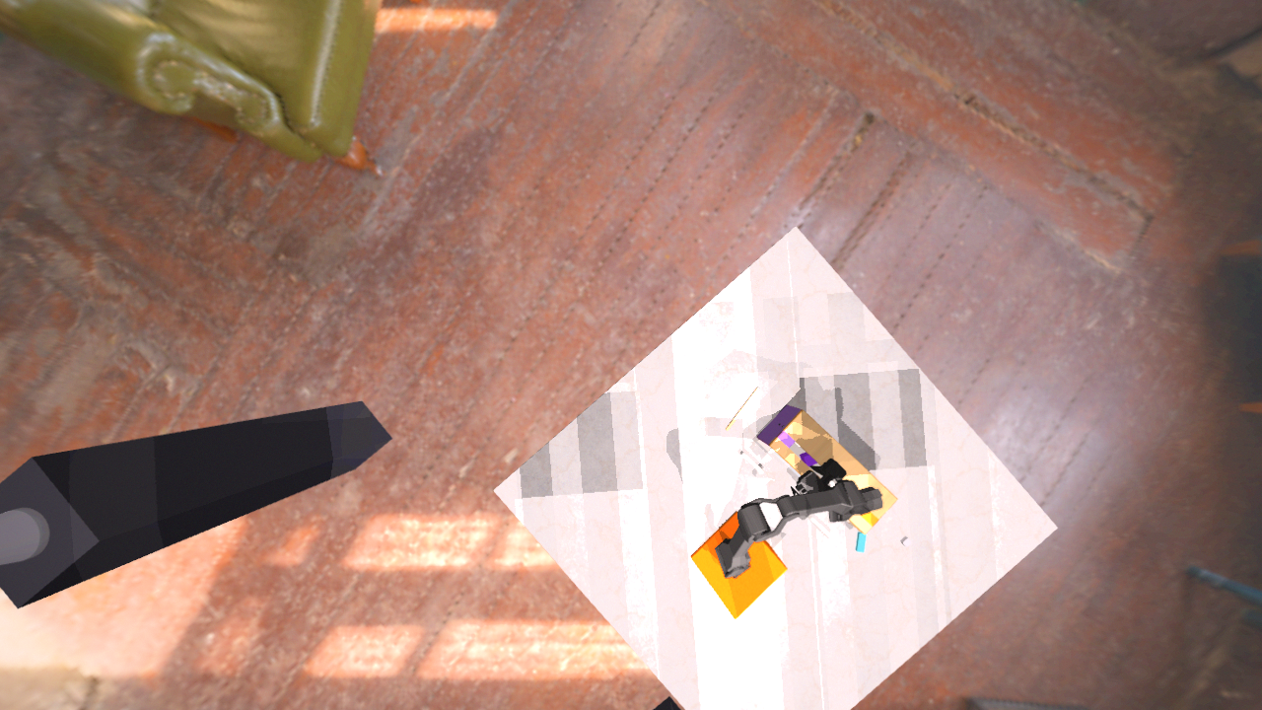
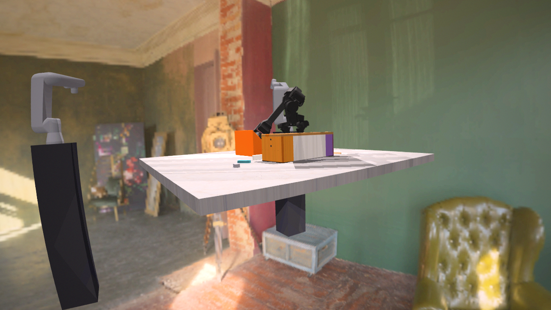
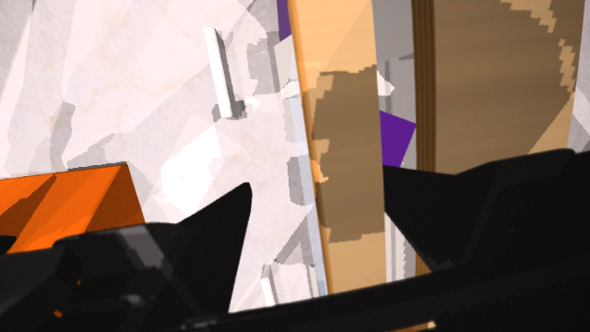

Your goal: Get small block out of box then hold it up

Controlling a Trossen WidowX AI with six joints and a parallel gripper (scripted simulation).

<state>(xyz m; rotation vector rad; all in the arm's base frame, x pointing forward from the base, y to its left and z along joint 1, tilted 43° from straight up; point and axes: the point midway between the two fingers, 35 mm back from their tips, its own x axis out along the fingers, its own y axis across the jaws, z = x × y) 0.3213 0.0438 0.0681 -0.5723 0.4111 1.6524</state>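
The long wooden box point(image 1: 836, 448) point(image 2: 274, 150) point(image 3: 484, 106) stands on the table, with a purple panel point(image 1: 778, 424) point(image 2: 329, 144) at one end. A narrow slot runs along its top. A dark purple piece point(image 1: 807, 459) point(image 3: 395, 140), which looks like the block, shows through the slot; its height inside is unclear. My gripper point(image 1: 813, 483) point(image 2: 293, 129) point(image 3: 304, 178) is open and empty, pointing down just above the box. In the wrist view one fingertip is over the slot beside the purple piece and the other is outside the box's near wall. The shelf is mostly hidden.
An orange block point(image 1: 749, 587) point(image 2: 246, 143) point(image 3: 99, 200) stands by the arm's base. A cyan piece point(image 1: 860, 541) point(image 2: 243, 161) and a small grey cube point(image 1: 903, 540) point(image 2: 236, 165) lie past the box's wooden end. A white bar point(image 3: 218, 71) lies beside the box.
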